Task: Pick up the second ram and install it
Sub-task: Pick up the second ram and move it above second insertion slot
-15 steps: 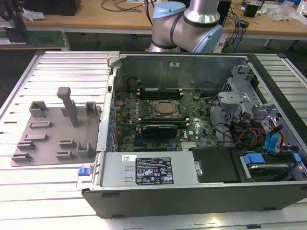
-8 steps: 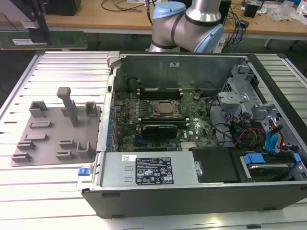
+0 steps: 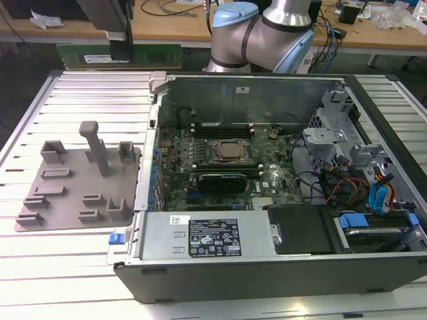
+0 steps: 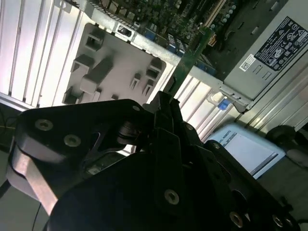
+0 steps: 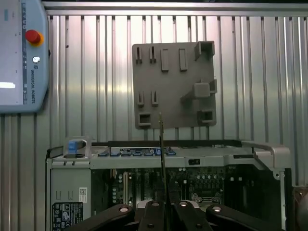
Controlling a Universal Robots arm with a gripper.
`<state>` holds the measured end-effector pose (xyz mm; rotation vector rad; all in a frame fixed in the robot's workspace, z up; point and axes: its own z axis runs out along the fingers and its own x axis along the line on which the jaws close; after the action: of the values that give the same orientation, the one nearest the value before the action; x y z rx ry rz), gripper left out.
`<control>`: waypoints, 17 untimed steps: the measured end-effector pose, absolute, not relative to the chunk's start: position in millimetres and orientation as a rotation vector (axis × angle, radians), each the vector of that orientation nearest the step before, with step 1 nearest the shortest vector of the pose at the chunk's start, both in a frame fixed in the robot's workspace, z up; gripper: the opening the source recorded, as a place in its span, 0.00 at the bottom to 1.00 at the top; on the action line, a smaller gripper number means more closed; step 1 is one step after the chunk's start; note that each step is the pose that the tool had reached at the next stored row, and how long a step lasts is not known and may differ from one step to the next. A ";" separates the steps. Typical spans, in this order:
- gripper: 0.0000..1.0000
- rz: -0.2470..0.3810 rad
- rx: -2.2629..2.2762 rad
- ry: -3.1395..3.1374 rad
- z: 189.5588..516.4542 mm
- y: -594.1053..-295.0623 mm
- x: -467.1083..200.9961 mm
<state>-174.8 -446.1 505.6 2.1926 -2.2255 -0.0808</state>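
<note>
Fingers (image 3: 120, 48) pinch the second ram (image 3: 157, 55), one stick, near one fixture plate (image 3: 73, 160) and one open case (image 3: 267, 275).

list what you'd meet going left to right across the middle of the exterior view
grey fixture plate → CPU socket → blue cables. Left out: the second ram, held in the gripper, since it is above the middle.
</note>
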 end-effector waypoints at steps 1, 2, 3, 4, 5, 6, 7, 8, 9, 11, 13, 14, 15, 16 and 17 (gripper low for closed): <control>0.11 -0.081 2.192 -2.225 505.6 -446.0 -168.0; 0.11 -0.082 2.192 -2.225 505.5 -446.0 -160.4; 0.11 -0.082 2.192 -2.225 505.5 -446.0 -154.4; 0.11 -0.083 2.191 -2.225 505.3 -445.9 -148.2; 0.11 -0.085 2.191 -2.224 504.9 -445.7 -140.2; 0.11 -0.085 2.191 -2.223 504.6 -445.6 -138.1; 0.11 -0.086 2.190 -2.223 504.2 -445.4 -136.1; 0.11 -0.087 2.189 -2.223 503.3 -444.9 -132.4; 0.11 -0.090 2.187 -2.221 501.4 -444.2 -126.6; 0.11 -0.097 2.184 -2.219 497.9 -443.0 -116.4; 0.11 -0.101 2.178 -2.221 490.9 -442.3 -103.7; 0.11 -0.102 2.176 -2.223 487.4 -442.2 -99.4; 0.11 -0.102 2.174 -2.224 484.8 -442.0 -96.4; 0.11 -0.103 2.173 -2.225 482.9 -441.9 -94.5; 0.11 -0.103 2.172 -2.226 479.7 -441.7 -91.8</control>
<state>-91.8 -441.7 479.7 2.1717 -2.2256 -0.1033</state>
